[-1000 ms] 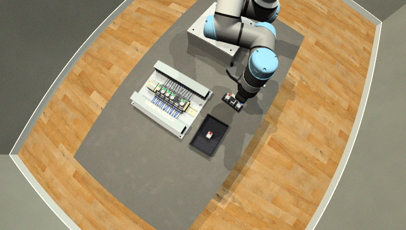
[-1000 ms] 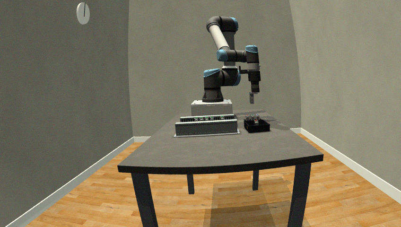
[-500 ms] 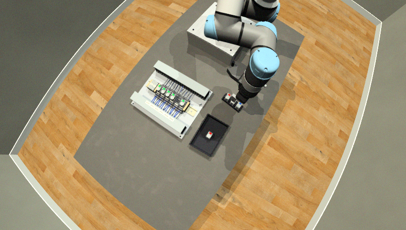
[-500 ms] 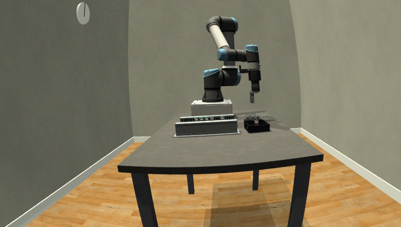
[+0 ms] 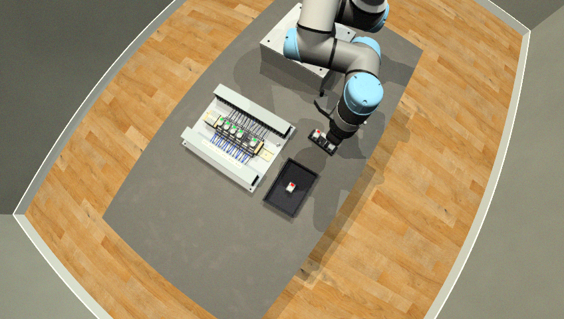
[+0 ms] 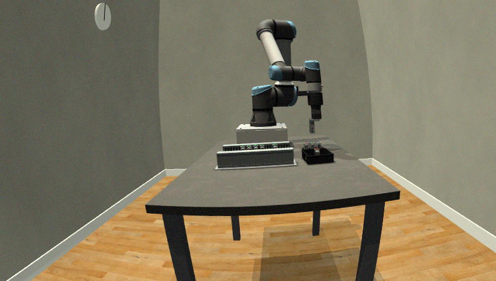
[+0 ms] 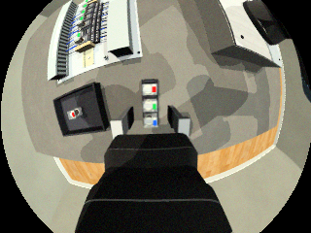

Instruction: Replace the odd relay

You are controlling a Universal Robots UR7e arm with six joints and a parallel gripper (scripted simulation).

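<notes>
A wired panel carries a row of relays with green test buttons; one socket in the row looks empty. A relay with a red button lies in the black tray. A black holder keeps three spares: a red-button spare, a green-button spare and a blue-button spare. My gripper is open and empty, hanging well above the holder's blue and green spares.
The arm's grey base block stands behind the panel and the holder. The tray lies right of the panel, the holder behind the tray. The table's right edge is close to the holder.
</notes>
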